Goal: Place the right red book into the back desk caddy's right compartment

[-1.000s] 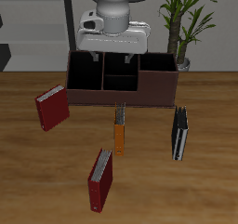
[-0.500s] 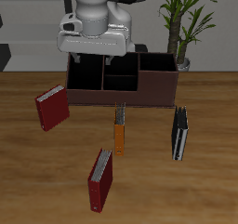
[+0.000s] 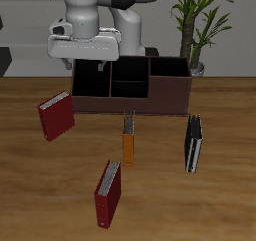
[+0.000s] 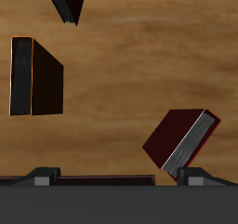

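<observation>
Jaws [image 3: 89,64] shifted sideways toward right red book [image 3: 56,116], above back desk caddy [image 3: 130,102], spread, empty

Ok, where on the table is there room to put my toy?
Bare wood lies near the table's front edge, between the dark red book with grey pages and the slim black book. Another patch sits between the right red book and the orange book. It's crowded close to the maroon desk caddy.

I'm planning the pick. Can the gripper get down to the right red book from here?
Probably yes. The open gripper hangs over the back desk caddy, and the right red book sits apart on the table with nothing on it.
</observation>
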Tool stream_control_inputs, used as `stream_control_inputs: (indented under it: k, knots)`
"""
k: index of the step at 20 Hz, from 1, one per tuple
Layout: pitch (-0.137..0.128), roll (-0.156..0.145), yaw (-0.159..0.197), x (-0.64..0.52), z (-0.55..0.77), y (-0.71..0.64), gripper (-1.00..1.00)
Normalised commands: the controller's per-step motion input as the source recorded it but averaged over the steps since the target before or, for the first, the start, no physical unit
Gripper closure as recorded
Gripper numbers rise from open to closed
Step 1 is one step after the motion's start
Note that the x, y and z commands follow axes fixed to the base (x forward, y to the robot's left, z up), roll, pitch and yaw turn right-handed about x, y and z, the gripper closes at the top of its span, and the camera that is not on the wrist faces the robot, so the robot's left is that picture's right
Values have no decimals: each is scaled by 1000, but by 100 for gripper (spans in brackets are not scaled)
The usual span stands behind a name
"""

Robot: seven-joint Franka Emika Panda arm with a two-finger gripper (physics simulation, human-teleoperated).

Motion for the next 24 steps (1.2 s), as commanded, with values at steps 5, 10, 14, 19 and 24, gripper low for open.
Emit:
stream_control_inputs:
  k: [5, 10, 14, 19, 24]
  knots:
    - [-22, -18, -47, -157, -214, -438, -100]
    - [-26, -40, -47, -88, -123, -282, -100]
    - [-30, -39, -86, -22, -121, -283, -100]
    - [-23, -27, -63, -5, -47, -194, -100]
    - [-1, -45, -59, 55, -156, -285, -100]
